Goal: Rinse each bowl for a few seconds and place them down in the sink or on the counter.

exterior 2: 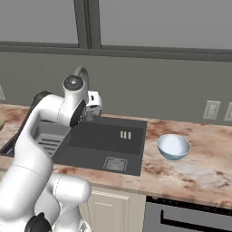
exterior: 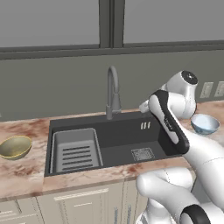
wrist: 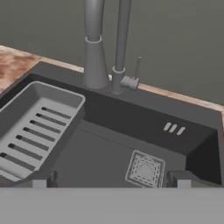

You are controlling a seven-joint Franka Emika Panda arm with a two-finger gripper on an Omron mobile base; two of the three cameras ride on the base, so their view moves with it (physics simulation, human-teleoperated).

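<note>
Fingers [wrist: 111, 179] spread wide, empty, over sink [wrist: 109, 131]. Olive bowl [exterior: 15, 146] left on tabletop [exterior: 22, 170], blue bowl [exterior: 204, 124] right.

Behind my work runs a plain grey-green wall [exterior: 52, 87], matte and flat. Above it sits a wide window with a dark grey frame [exterior: 111, 24], its upright post dividing two pale grey panes. Two white rectangular wall outlets [exterior 2: 211, 109] are set side by side on the wall at the right. Below me stand beige panelled cabinet doors [exterior: 83, 205], and beside them a dark appliance front [exterior 2: 190, 217].
</note>
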